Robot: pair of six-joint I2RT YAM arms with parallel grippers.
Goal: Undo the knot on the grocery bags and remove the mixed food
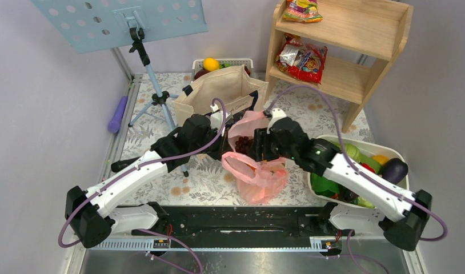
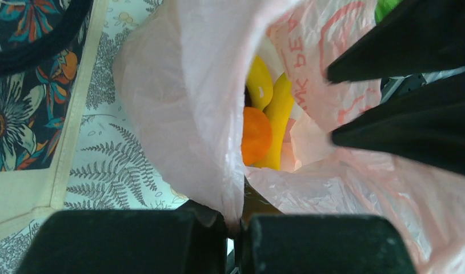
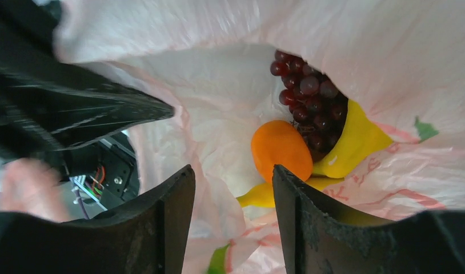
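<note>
From above, the bag (image 1: 259, 177) is seen on the table (image 1: 161, 182) between the arms. Left wrist: its thin, slippery rim is pinched by the left gripper (image 2: 233, 228), jaws together. Right wrist: the right gripper (image 3: 233, 188) is held with jaws apart; the firm orange (image 3: 281, 148) could be grabbed first.

We see one pink grocery bag (image 1: 259, 181) slumped and crinkled on the surface (image 1: 201, 184), its mouth gaping open. Inside, we make out yellow bananas (image 3: 361, 137), an orange fruit (image 3: 281, 149) and a dark red grape bunch (image 3: 310, 100), all touching.
</note>
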